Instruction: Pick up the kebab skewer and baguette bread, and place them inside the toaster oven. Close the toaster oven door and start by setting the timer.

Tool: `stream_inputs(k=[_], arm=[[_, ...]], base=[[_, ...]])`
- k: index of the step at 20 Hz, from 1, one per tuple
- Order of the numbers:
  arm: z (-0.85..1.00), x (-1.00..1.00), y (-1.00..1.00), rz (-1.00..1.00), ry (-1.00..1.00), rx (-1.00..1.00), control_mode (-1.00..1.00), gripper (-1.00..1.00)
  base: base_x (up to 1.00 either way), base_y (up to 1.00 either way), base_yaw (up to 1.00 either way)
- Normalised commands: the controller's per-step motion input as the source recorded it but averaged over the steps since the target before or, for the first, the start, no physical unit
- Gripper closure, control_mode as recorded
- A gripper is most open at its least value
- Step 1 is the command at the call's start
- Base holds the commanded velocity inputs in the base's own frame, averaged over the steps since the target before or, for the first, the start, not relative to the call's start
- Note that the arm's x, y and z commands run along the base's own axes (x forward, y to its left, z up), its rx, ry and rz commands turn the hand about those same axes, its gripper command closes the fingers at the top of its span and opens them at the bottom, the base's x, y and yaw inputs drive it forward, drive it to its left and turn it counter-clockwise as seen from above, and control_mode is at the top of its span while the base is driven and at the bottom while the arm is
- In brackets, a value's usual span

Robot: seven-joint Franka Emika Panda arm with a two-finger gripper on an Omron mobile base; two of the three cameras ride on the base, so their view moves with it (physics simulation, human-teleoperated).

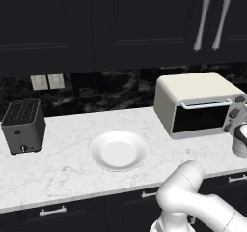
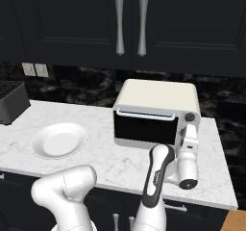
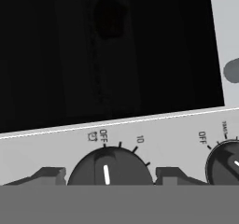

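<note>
While the toaster oven [image 2: 156, 117] sits at the right end of the white marble counter [image 1: 62, 168] with its door [image 2: 144, 127] shut and the silver bar handle [image 2: 145, 115] running along the door's top edge, the gripper [image 2: 188, 137] is pressed up against the knob column on the oven's right side. In the hand view the two finger tips [image 3: 49, 176] stand one on each side of a dark round knob [image 3: 109, 168], set about as wide as the knob itself; whether they actually touch it I cannot tell, since the lower part of the knob is cut off. That knob's white pointer stands just under the OFF mark, beside a small clock symbol and a 10 further round the dial. A second dark knob [image 3: 225, 164] shows at the edge of the same panel, also with an OFF mark. Through the dark glass a dim dark shape seems to lie inside the oven, though it is too murky to name.

In the left base view a white plate [image 1: 118, 150] rests near the middle of the counter, well apart from the oven, and a small black slot toaster [image 1: 23, 125] stands at the far left by the wall. Dark cabinets [image 2: 129, 23] with long silver pulls hang above.
</note>
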Motion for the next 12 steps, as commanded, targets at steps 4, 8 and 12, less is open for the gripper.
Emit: stream_inputs(k=[4,8,12], arm=[[0.0,0.0,0.0,-0.03,0.0,0.01,-1.0,1.0],[0.0,0.02,0.0,0.0,0.0,0.05,-1.0,1.0],[0.01,0.03,0.0,0.0,0.0,0.1,-1.0,1.0]], base=[[0.0,0.0,0.0],[0.0,0.0,0.0],[0.0,0.0,0.0]])
